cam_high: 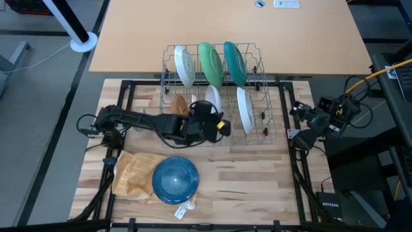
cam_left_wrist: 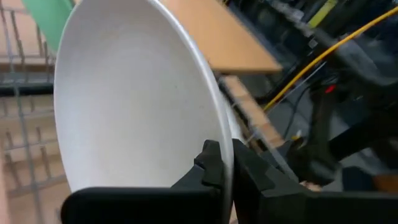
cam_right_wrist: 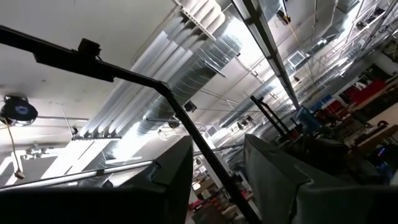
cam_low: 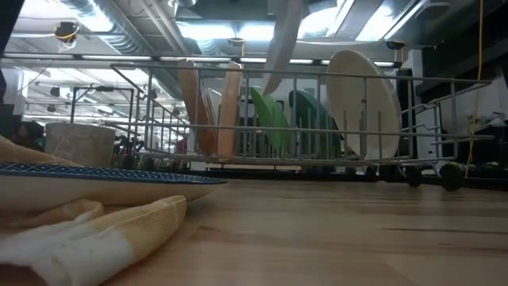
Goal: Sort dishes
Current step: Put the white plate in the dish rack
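My left gripper [cam_left_wrist: 225,155] is shut on a small white plate [cam_left_wrist: 130,106], held on edge over the grey wire rack [cam_high: 257,132]. In the rack stand a white plate [cam_high: 185,64], a green one [cam_high: 210,63], a teal one [cam_high: 234,63], another white one [cam_high: 244,109] and peach and brown small plates [cam_high: 180,104]. A blue plate [cam_high: 176,179] lies on the checked cloth [cam_high: 132,171] at the near left. A grey mug [cam_low: 79,143] shows behind it in the low view. My right gripper [cam_right_wrist: 217,162] waits open at the table's right edge, pointing up. My left gripper pinches the small white plate's rim [cam_left_wrist: 222,140] between its two fingers, one finger [cam_left_wrist: 210,163] on the hollow face, the other on the back. The fingers come from the table's left, slanting slightly down. The plate stands on edge, lifted, its lower edge [cam_low: 268,83] near the rack's top wires.
The rack fills the middle of the table's far half, up against a raised tan board [cam_high: 225,32]. Bare wood [cam_high: 251,180] lies at the near right. A small white tag [cam_high: 183,211] sits by the blue plate. Cables and the right arm [cam_high: 322,119] crowd the right edge.
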`<act>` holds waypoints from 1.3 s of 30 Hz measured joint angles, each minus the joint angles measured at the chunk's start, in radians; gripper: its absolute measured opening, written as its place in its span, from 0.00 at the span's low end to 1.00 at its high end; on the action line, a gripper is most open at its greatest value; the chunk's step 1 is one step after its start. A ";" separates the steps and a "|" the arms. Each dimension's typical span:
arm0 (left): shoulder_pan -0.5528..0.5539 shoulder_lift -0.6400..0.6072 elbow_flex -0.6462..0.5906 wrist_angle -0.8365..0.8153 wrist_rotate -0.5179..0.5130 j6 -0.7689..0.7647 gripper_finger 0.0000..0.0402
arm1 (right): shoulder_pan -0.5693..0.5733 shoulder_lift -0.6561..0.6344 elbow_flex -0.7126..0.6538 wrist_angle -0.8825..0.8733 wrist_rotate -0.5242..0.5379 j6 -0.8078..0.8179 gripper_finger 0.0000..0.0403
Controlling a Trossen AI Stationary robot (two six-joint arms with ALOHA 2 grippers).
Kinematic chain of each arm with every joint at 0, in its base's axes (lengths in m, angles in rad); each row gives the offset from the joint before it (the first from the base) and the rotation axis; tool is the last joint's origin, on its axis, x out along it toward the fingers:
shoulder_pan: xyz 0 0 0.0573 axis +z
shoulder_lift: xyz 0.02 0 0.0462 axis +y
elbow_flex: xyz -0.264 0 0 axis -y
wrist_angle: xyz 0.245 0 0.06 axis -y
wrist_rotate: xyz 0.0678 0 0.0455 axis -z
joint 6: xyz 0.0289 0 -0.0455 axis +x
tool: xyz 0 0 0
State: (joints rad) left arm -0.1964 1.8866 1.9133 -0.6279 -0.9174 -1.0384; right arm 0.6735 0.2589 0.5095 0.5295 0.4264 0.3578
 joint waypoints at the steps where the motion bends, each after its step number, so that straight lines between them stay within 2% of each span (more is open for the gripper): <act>1: 0.012 0.000 0.000 -0.022 0.019 -0.006 0.01 | 0.000 -0.003 0.000 -0.010 0.000 0.000 0.37; 8: 0.069 0.000 0.000 -0.073 0.093 -0.002 0.01 | 0.000 -0.004 0.000 -0.061 0.001 -0.001 0.37; 23: 0.131 0.000 -0.015 -0.061 0.255 0.006 0.01 | 0.000 -0.004 0.000 -0.087 0.003 -0.001 0.37; 29: 0.152 -0.002 -0.058 -0.059 0.263 -0.064 0.01 | 0.000 -0.004 0.000 -0.087 0.003 -0.001 0.37; 39: 0.173 -0.002 -0.061 -0.063 0.275 -0.055 0.01 | 0.000 -0.004 0.000 -0.087 0.003 0.000 0.37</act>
State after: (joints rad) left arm -0.0239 1.8843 1.8526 -0.6909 -0.6428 -1.0939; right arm 0.6735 0.2546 0.5095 0.4427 0.4296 0.3575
